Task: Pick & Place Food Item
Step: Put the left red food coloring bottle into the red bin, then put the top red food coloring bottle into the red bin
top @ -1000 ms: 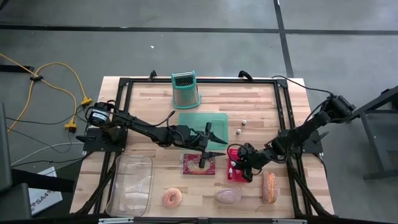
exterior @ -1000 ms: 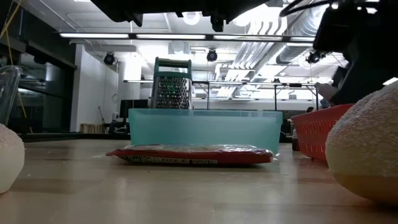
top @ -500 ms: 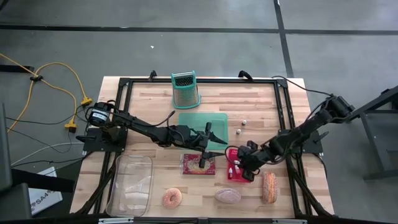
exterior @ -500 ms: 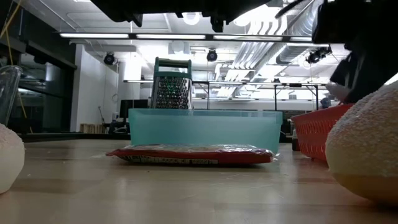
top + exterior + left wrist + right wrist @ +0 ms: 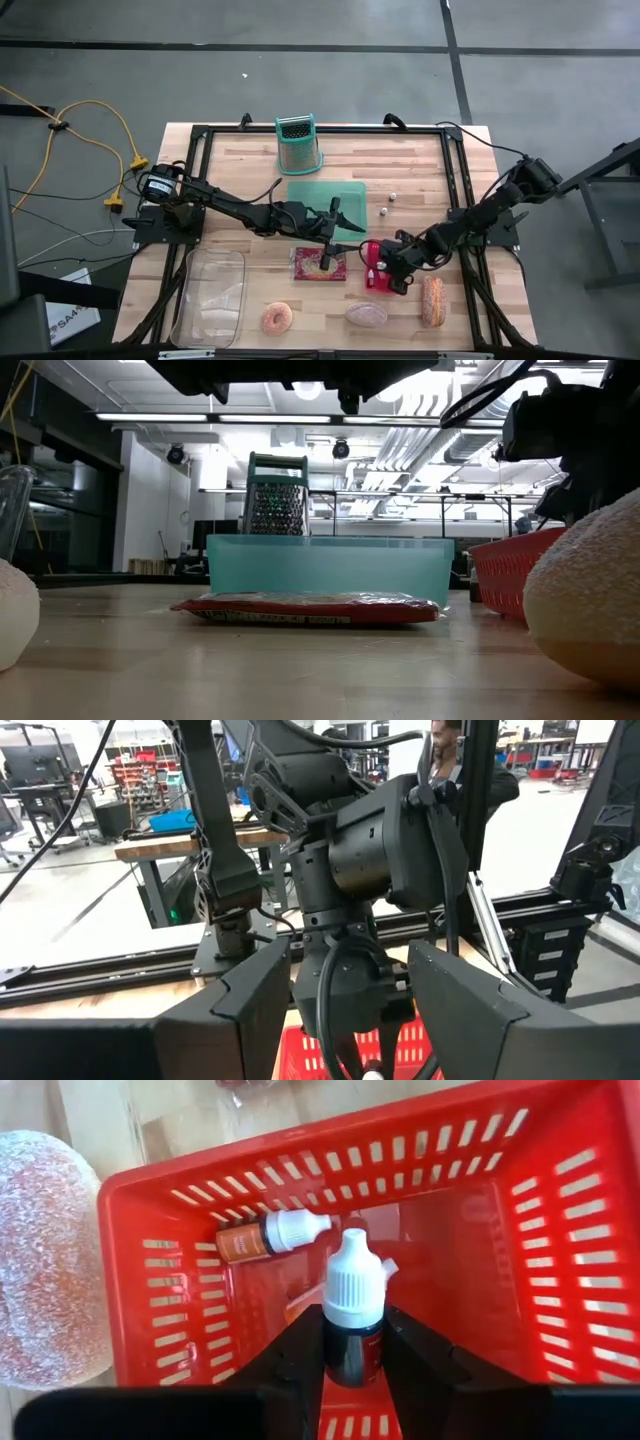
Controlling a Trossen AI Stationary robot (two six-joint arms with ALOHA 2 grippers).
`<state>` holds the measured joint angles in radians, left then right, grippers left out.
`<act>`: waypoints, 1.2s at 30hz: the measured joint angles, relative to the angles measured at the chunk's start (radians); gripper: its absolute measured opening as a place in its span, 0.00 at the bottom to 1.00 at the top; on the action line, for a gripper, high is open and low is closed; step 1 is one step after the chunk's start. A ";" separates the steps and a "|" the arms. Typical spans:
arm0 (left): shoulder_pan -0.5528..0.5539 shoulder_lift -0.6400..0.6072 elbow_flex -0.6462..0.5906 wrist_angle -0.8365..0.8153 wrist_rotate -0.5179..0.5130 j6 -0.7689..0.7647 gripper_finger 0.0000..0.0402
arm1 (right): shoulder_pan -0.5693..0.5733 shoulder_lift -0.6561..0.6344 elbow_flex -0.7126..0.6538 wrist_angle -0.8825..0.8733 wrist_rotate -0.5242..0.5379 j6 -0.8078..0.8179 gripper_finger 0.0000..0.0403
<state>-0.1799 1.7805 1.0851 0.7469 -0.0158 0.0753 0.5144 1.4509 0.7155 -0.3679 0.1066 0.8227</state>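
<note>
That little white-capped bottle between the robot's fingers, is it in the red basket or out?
Over it, held. The right end effector grips the bottle above the red basket, where a second bottle lies flat.

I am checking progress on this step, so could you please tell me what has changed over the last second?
The right gripper, shut on a small white-capped bottle, has shifted slightly over the red basket, and its arm has lowered a little. The left gripper stays open above the red food packet. The donut, grater and teal tray lie as before.
</note>
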 joint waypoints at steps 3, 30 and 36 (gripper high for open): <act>0.000 0.000 0.000 -0.001 0.000 0.000 0.49 | 0.000 0.000 0.000 0.002 -0.002 -0.008 0.26; 0.000 0.000 0.000 -0.009 0.000 0.000 0.49 | -0.055 -0.169 0.000 -0.008 -0.027 -0.121 0.32; 0.000 0.000 0.000 -0.009 0.000 0.000 0.49 | -0.077 -0.281 0.000 -0.055 -0.005 -0.143 0.32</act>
<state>-0.1799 1.7805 1.0851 0.7376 -0.0158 0.0753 0.4370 1.1696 0.7159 -0.4226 0.1020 0.6800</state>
